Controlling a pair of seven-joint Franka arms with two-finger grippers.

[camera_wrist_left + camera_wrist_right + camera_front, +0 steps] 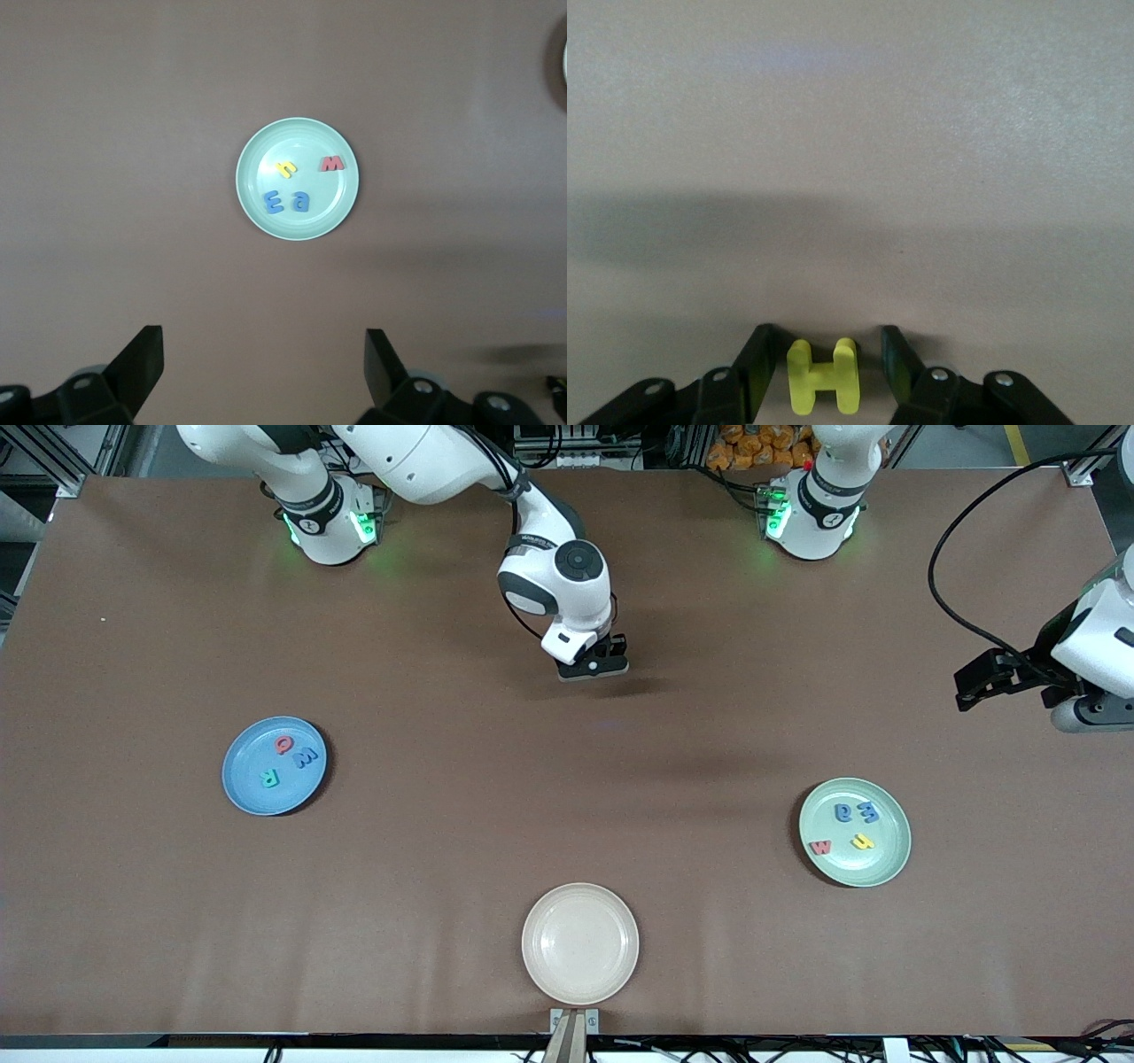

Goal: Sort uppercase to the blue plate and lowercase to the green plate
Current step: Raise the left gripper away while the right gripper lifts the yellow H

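Note:
My right gripper (595, 669) is down at the table's middle, well clear of all plates. In the right wrist view it (824, 354) stands open around the yellow H (824, 379), with a slim gap at each finger. On the blue plate (244, 779) lie the red Q (283, 744), blue W (306, 758) and green R (269, 778). The green plate (873, 864) holds the lowercase: blue m (869, 811), a blue rounded letter (843, 811), red w (821, 847), a yellow hooked letter (863, 841). My left gripper (966, 691) hangs open and empty high over its end of the table, with the green plate (306, 226) below it.
A cream plate (580, 992) with nothing on it sits near the table's edge closest to the front camera, midway between the two coloured plates. Bare brown tabletop separates the three plates.

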